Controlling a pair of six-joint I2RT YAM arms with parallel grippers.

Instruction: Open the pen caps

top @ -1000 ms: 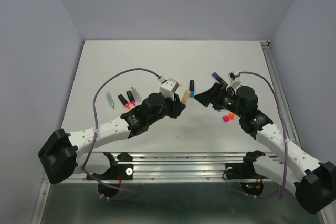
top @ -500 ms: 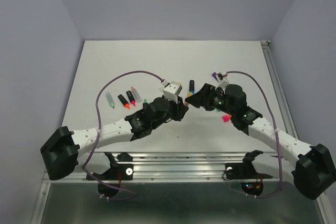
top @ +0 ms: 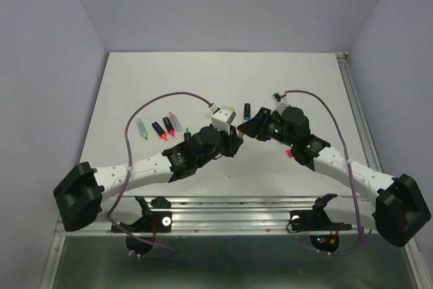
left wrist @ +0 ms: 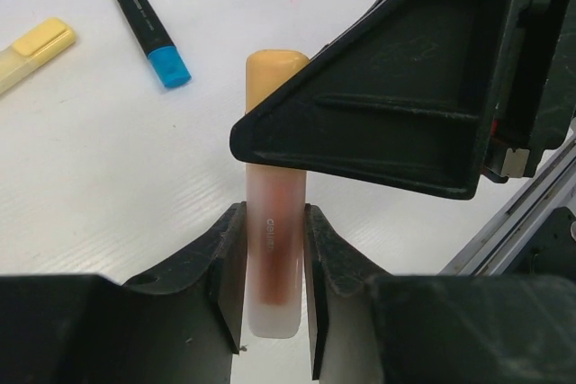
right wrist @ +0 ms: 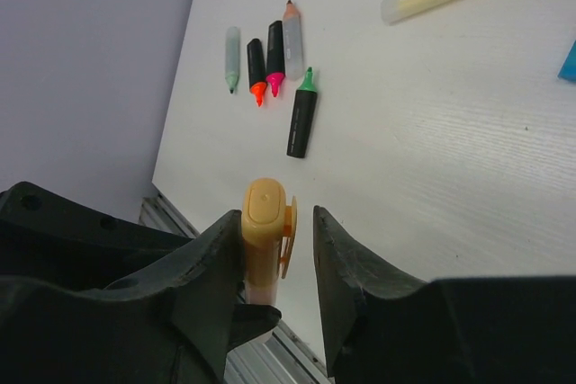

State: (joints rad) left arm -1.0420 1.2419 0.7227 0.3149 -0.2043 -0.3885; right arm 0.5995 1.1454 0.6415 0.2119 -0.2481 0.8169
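Note:
A pastel marker with a frosted barrel (left wrist: 274, 254) and an orange pen cap (left wrist: 274, 71) is held off the table between the two arms. My left gripper (left wrist: 274, 285) is shut on its barrel. My right gripper (right wrist: 277, 231) stands around the orange cap (right wrist: 262, 215). One finger touches the cap and a narrow gap shows between the cap's clip and the other finger. From above, the left gripper (top: 234, 136) and the right gripper (top: 244, 128) meet nose to nose at mid-table. A loose pink cap (top: 291, 153) lies beside the right arm.
Several uncapped markers (right wrist: 275, 56) lie in a row at the left of the table (top: 203, 79), a green-tipped black one (right wrist: 302, 114) nearest. A blue-capped black marker (left wrist: 153, 36) and a yellow pastel marker (left wrist: 31, 49) lie behind the grippers. The metal rail (top: 223, 202) runs along the near edge.
The right arm has swung left until its jaws straddle the orange cap, and they have narrowed from wide open. The left gripper still holds the marker and has drifted slightly towards the near edge.

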